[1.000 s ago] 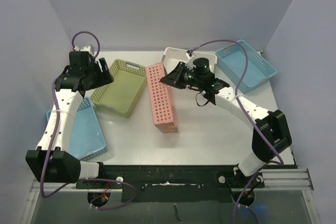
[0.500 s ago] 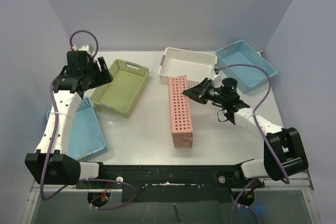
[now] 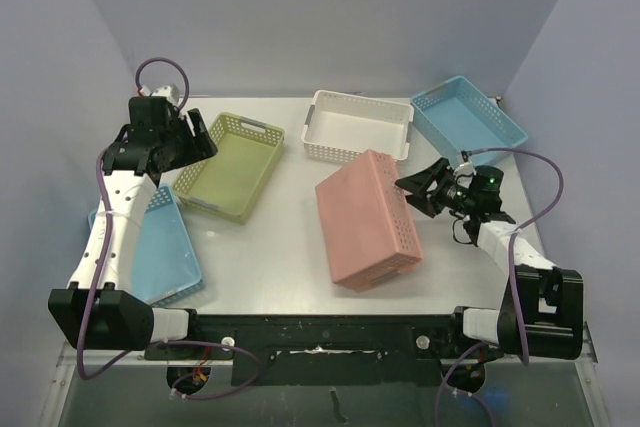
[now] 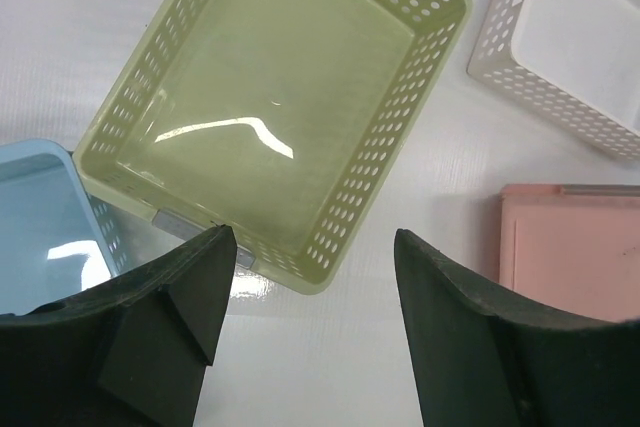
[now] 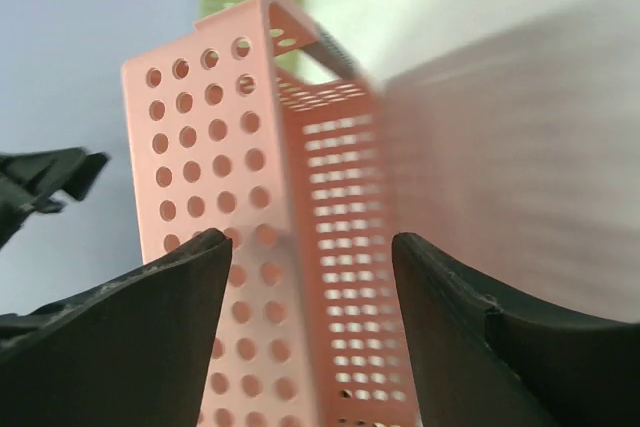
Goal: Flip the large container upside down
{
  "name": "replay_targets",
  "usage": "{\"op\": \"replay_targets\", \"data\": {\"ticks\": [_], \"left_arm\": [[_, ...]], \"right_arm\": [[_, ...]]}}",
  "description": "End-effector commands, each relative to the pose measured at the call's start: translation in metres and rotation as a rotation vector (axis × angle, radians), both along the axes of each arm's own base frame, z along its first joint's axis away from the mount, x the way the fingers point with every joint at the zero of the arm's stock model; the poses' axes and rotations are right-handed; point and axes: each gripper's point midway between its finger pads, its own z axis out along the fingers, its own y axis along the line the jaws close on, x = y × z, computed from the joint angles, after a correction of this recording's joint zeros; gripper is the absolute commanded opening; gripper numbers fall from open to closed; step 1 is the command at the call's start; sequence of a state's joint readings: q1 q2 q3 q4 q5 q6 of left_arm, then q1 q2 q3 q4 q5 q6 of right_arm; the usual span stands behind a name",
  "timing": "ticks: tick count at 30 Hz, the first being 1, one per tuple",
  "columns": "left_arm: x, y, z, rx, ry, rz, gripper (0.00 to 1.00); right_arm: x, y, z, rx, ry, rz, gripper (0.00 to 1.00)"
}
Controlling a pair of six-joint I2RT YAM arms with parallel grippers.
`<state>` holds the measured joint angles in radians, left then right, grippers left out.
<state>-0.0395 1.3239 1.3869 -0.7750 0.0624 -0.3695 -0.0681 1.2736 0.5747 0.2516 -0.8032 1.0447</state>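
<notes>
The pink container (image 3: pixel 365 219) is still tipping bottom up at the middle of the table (image 3: pixel 270 257). The right gripper (image 3: pixel 416 192), just right of it, is spread wide and empty. The left gripper (image 3: pixel 203 135), over the green basket (image 3: pixel 228 167), is spread and empty too.

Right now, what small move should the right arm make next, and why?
Probably back the right tool slightly away from the pink container, keeping it open. From above, the container shows its solid base upward, and the tool stands open beside its right edge, gripping nothing. The wrist view is blurred, but the container does not lie flat yet.
</notes>
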Motion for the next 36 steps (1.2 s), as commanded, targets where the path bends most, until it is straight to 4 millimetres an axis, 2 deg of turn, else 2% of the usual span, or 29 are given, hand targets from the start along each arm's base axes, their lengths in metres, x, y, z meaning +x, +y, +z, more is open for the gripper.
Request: {"op": "replay_targets", "data": {"ticks": [1,3,7,10,13,16,19,24,27,29,33,36], "left_arm": [[0.012,-0.004,0.026,-0.012,-0.079,-0.024,0.64],[0.012,-0.004,0.024,-0.013,-0.076,-0.026,0.64],[0.013,-0.007,0.022,-0.022,-0.075,-0.034,0.64],[0.013,-0.013,0.020,-0.047,-0.071,-0.057,0.63],[0.012,-0.027,0.012,-0.105,-0.055,-0.103,0.63],[0.009,-0.061,-0.001,-0.162,-0.027,-0.214,0.63],[-0.001,-0.106,-0.022,-0.141,0.038,-0.323,0.63],[-0.015,-0.165,-0.054,-0.155,0.125,-0.453,0.63],[-0.015,-0.198,-0.074,-0.168,0.163,-0.513,0.63],[-0.007,-0.211,-0.086,-0.165,0.181,-0.518,0.63],[0.021,-0.228,-0.104,-0.177,0.213,-0.477,0.63],[0.027,-0.249,-0.113,-0.210,0.249,-0.501,0.62]], "right_arm": [[-0.027,-0.021,-0.046,-0.147,0.190,0.003,0.70],[-0.027,-0.038,-0.053,-0.278,0.237,-0.045,0.74],[-0.032,-0.077,-0.065,-0.482,0.366,-0.171,0.76],[-0.031,-0.086,-0.050,-0.520,0.328,-0.219,0.77],[-0.027,-0.090,-0.024,-0.538,0.246,-0.266,0.78],[-0.022,-0.091,0.005,-0.575,0.156,-0.294,0.81],[-0.016,-0.082,0.034,-0.632,0.071,-0.284,0.87],[-0.015,-0.057,0.050,-0.709,0.026,-0.223,0.90],[-0.016,-0.051,0.059,-0.715,0.009,-0.201,0.90],[-0.018,-0.054,0.070,-0.730,-0.007,-0.217,0.90],[-0.026,-0.080,0.099,-0.809,-0.014,-0.328,0.92],[-0.030,-0.089,0.123,-0.851,-0.034,-0.349,0.92]]}}
